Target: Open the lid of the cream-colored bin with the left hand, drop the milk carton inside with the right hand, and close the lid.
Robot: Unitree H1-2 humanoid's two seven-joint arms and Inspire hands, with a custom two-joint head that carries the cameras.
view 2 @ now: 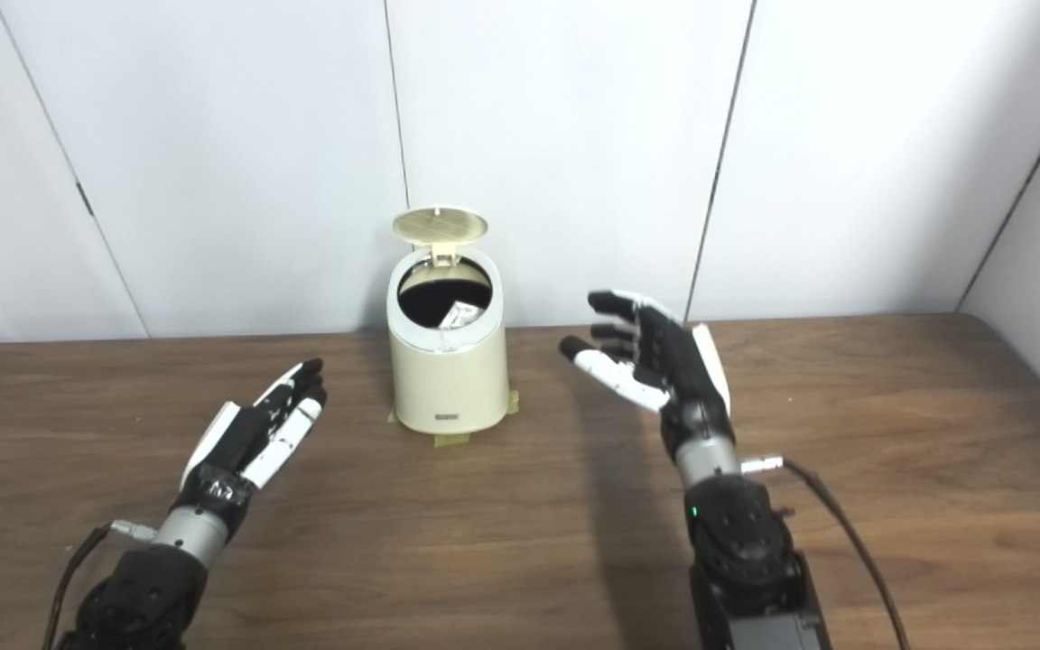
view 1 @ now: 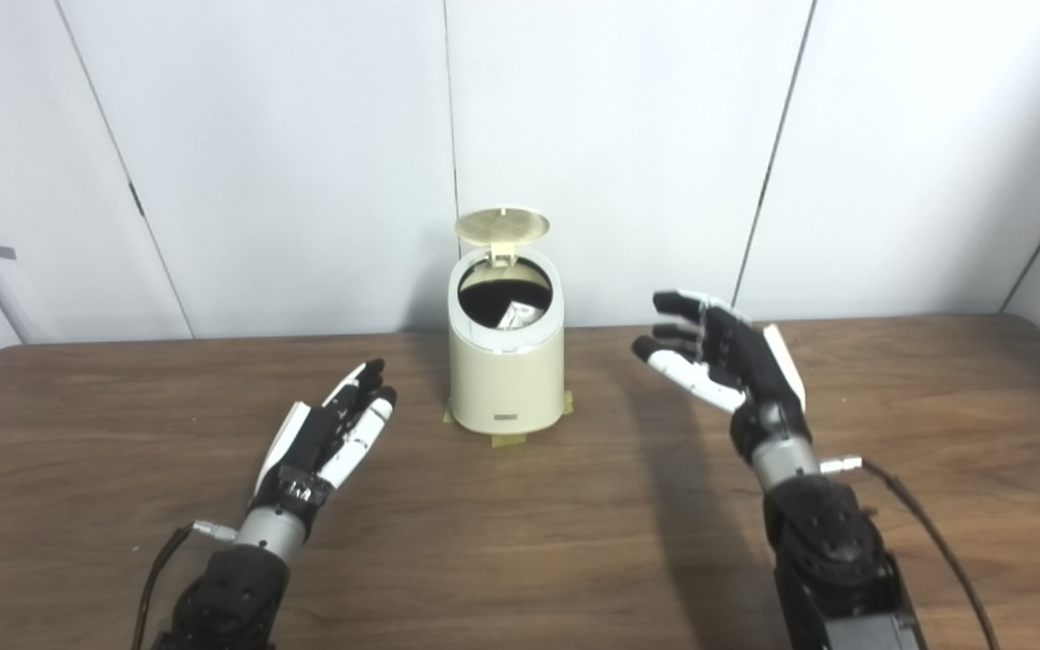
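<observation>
Table [view 1: 574,542]: carton [view 1: 517,315] in bin [view 1: 506,379], hands [view 1: 723,357] empty.

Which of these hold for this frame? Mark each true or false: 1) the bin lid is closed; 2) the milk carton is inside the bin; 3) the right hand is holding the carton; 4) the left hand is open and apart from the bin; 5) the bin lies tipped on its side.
1) False. The lid stands raised above the opening of the cream-colored bin.
2) True. The milk carton shows inside the dark opening.
3) False. The right hand is open, holds nothing, and is to the right of the bin.
4) True. The left hand is open, to the left of the bin, not touching it.
5) False. The bin stands upright on the table.
</observation>
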